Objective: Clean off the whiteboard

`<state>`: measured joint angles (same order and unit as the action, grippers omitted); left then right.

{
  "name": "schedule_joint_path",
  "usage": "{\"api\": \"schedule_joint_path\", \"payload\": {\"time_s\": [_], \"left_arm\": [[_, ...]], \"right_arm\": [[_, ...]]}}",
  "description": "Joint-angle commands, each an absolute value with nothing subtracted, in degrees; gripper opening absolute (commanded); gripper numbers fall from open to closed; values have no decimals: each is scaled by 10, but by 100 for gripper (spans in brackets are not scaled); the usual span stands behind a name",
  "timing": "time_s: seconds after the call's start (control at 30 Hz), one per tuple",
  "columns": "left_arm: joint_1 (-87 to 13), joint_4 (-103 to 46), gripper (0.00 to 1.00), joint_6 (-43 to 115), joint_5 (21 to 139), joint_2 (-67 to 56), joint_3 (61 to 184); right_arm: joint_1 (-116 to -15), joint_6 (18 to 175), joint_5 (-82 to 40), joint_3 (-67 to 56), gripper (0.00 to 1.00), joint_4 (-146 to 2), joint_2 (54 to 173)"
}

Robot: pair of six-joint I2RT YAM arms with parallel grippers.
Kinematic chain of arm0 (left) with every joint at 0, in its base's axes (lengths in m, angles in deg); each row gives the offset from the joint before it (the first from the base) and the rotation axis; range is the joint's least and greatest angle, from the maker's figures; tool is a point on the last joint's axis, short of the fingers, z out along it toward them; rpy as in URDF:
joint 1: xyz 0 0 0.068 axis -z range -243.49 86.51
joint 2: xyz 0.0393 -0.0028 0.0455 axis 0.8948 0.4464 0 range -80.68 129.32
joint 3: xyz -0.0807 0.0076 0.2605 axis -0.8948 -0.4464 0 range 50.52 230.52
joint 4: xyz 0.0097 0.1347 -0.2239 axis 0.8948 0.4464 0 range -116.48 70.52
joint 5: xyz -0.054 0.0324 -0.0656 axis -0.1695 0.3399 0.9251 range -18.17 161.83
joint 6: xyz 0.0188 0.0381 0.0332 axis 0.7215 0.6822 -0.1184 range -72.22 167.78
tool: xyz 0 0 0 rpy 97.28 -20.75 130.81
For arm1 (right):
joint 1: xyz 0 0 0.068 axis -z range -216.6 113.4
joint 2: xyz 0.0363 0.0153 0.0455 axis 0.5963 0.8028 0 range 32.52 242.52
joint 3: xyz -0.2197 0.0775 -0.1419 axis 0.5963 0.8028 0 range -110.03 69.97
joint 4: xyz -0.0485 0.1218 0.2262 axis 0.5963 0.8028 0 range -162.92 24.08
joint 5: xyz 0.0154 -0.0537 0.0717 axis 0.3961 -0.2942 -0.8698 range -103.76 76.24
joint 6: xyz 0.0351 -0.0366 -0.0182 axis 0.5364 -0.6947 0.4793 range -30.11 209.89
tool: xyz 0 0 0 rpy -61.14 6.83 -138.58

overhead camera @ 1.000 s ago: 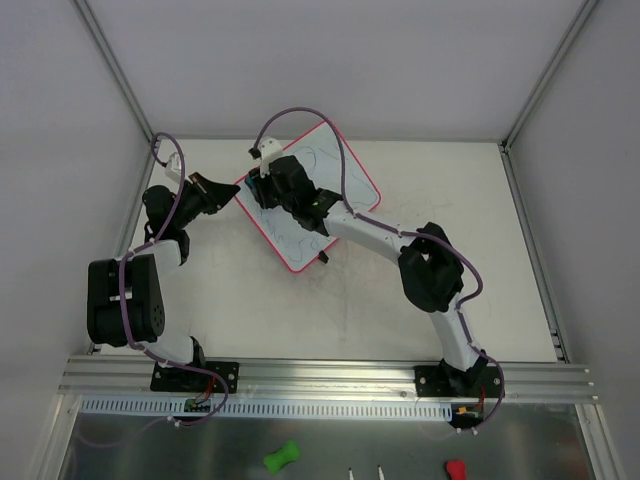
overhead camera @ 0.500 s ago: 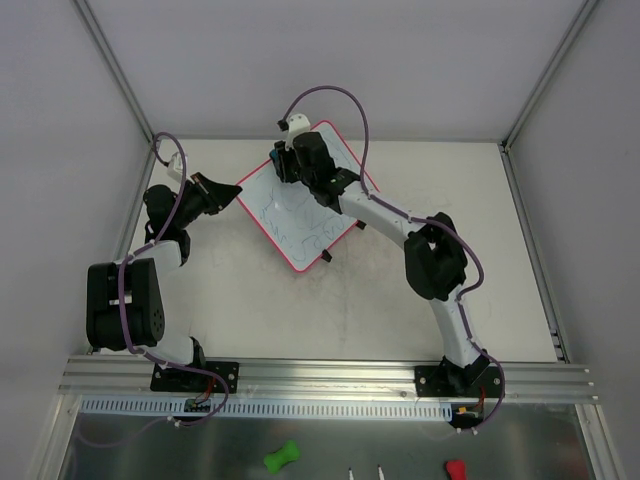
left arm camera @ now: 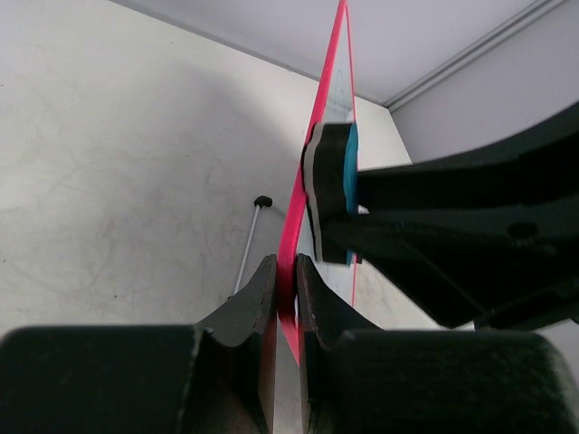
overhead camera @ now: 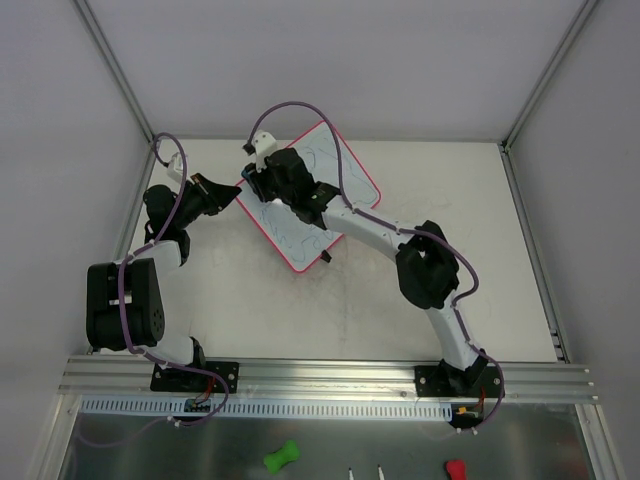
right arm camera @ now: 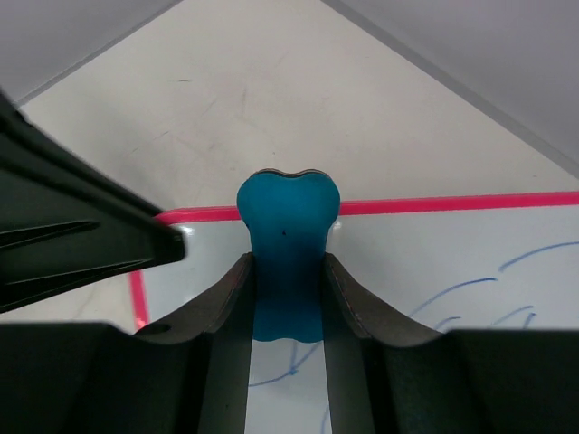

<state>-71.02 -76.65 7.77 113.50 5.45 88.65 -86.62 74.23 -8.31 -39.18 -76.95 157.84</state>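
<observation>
The whiteboard, white with a pink-red frame and blue scribbles, lies tilted at the back of the table. My left gripper is shut on its left corner; in the left wrist view the fingers pinch the pink edge. My right gripper is shut on a blue bone-shaped eraser and presses it on the board near that same corner, just inside the frame. The eraser also shows in the left wrist view. Blue lines run to the right of the eraser.
A black clip sticks out at the board's near corner. A green bone-shaped thing and a red thing lie below the front rail. Grey walls and metal posts close in the table.
My right gripper swept the eraser from the board's left corner about halfway to its far corner and back again. The board swung slightly with it. The left arm has held still.
</observation>
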Motion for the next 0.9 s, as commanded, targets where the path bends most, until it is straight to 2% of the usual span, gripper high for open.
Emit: {"api": "schedule_joint_path", "payload": {"time_s": [0.0, 0.3, 0.47, 0.87], "left_arm": [[-691, -783, 0, 105, 1170, 35, 890], [-690, -781, 0, 105, 1169, 33, 889], [-690, -781, 0, 104, 1168, 33, 888], [-690, -780, 0, 103, 1163, 30, 886]], "right_arm": [[-894, 721, -131, -380, 0, -735, 1576], [-902, 724, -153, -367, 0, -732, 1572], [-896, 733, -99, -351, 0, -732, 1560], [-791, 804, -167, -291, 0, -741, 1523]]}}
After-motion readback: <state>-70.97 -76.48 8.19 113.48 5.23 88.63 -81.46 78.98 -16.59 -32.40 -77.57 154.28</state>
